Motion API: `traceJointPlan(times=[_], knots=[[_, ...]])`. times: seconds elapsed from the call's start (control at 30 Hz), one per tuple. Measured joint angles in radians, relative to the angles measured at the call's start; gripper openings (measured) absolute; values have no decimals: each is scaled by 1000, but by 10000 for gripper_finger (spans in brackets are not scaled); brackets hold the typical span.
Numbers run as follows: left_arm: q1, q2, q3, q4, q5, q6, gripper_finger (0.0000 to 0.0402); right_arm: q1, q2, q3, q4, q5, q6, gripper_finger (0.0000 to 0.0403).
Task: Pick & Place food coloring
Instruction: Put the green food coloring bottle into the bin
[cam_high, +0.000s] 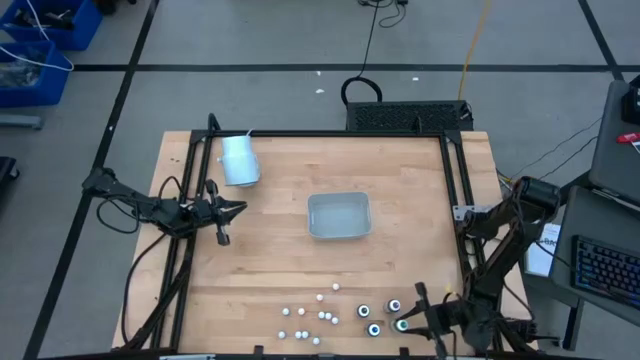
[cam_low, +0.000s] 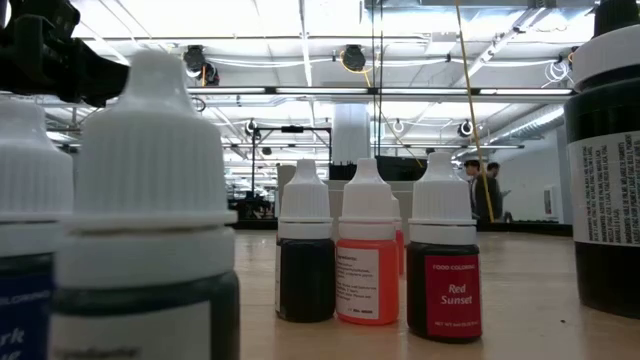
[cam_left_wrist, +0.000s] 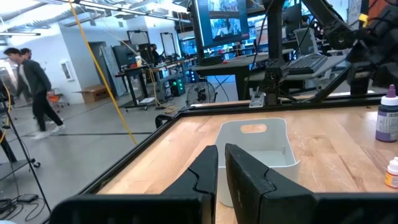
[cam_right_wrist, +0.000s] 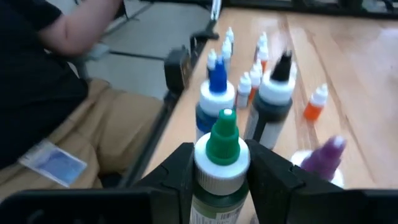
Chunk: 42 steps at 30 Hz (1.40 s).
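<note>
Overhead first: we see the grey tray (cam_high: 339, 216) at the table's (cam_high: 280, 260) middle, a pale cup (cam_high: 239, 160) lying near the far left corner, and the food coloring (cam_high: 340, 318) strung along the near edge — small white-capped bottles, then four larger round ones toward the near right corner. Our right gripper (cam_high: 408, 324) sits among those larger bottles; our left gripper (cam_high: 228, 209) hovers near the left edge.

At table height, a Red Sunset bottle (cam_low: 444, 255) stands beside an orange one (cam_low: 367, 250).

Left wrist: its fingers (cam_left_wrist: 249, 177) are pressed together, holding nothing, pointing at the tray (cam_left_wrist: 261, 146).

Right wrist: the fingers (cam_right_wrist: 277, 180) flank a green-tipped bottle (cam_right_wrist: 222, 163) — touching its cap on both sides.
</note>
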Motion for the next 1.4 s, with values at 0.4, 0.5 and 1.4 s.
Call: traceJointPlan(times=[0.4,0.5,1.4], knots=[[0,0,0,0,-4,0,40,-4,-362,0,-130,39,-222,109],[0,0,0,0,-4,-5,40,-24,-451,0,-211,43,-221,111],[0,0,0,-8,-4,-133,40,-488,-562,0,-448,-92,-256,109]])
